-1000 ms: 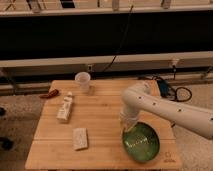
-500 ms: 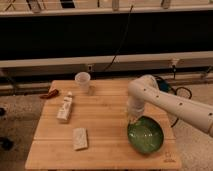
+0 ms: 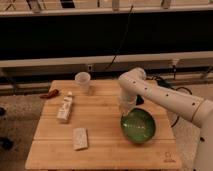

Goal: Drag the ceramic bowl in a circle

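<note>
Surface: a wooden table [image 3: 105, 150], its bare front edge nearest the camera.
Sponge-like block: a pale rectangular piece [image 3: 79, 138] lies near the front left, well apart from the action.
Ceramic bowl: the green glazed ceramic bowl [image 3: 138, 126] sits on the right half of the surface, near the front right, tilted so its inside faces the camera.
End effector: the end effector [image 3: 126, 110] is down at the bowl's upper-left rim, touching or just beside it; I cannot tell whether it is clenched on the rim or merely pressing against it.
Carton: a small box [image 3: 64, 108] lies on the left side, farther back than the block.
Plastic cup: a translucent cup [image 3: 82, 82] stands upright near the far edge, well apart from the bowl.
Red item: a small red object [image 3: 50, 94] rests at the far left corner.
Progress: the drag looks under way, though how much of the circle is traced cannot be read from here; the loop is likely not closed.
Change from earlier: the bowl has shifted farther back from the front edge, and the arm's elbow has swung higher with it; the other items have stayed put.
</note>
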You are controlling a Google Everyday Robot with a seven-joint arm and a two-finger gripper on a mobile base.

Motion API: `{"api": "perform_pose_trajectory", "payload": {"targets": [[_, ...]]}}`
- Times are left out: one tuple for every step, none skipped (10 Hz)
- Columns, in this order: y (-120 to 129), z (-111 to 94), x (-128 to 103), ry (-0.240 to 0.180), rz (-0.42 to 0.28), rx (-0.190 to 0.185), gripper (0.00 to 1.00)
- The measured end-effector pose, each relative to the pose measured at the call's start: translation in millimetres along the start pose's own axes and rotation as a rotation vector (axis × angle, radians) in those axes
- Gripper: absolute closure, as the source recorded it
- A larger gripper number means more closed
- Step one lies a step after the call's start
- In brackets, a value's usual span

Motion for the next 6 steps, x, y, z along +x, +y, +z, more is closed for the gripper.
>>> {"api": "perform_pose_trajectory", "payload": {"targets": [[-10.8, 1.2, -7.1, -0.003, -0.021, 0.004, 1.00], [-24.5, 3.4, -18.4, -0.012, -0.051, 0.011, 1.00], [-37.3, 6.0, -33.4, -0.027, -0.094, 0.019, 1.00], [-42.3, 8.2, -45.0, -0.040, -0.128, 0.024, 1.00], [-42.8, 9.1, -52.2, -0.050, -0.149, 0.026, 1.00], [-41.4, 9.1, -61.8, -0.051, -0.169, 0.027, 1.00]]}}
